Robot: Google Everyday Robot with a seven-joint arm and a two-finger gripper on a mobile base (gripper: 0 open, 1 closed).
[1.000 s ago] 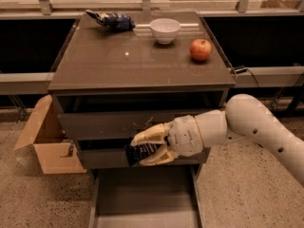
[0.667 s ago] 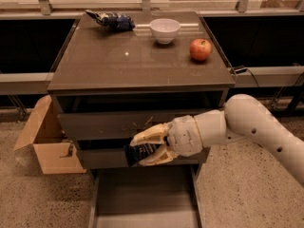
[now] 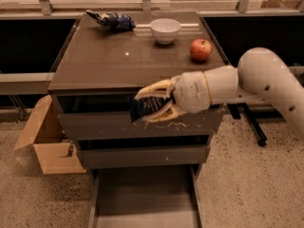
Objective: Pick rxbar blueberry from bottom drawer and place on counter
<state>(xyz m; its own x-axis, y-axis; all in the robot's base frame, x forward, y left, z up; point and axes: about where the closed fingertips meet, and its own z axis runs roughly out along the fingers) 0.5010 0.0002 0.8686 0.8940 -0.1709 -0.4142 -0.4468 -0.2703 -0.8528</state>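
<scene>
Gripping the rxbar blueberry (image 3: pixel 138 109), the claw (image 3: pixel 142 108) covers part of it below the counter (image 3: pixel 118 61).

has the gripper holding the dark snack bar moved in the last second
Yes, the gripper and dark snack bar rose toward the glossy grey-brown counter edge.

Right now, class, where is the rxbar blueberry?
In the camera view, the rxbar blueberry is clamped mid-frame in the gripper, in front of the scratched drawer front, just below the counter edge and above the open bottom drawer.
</scene>
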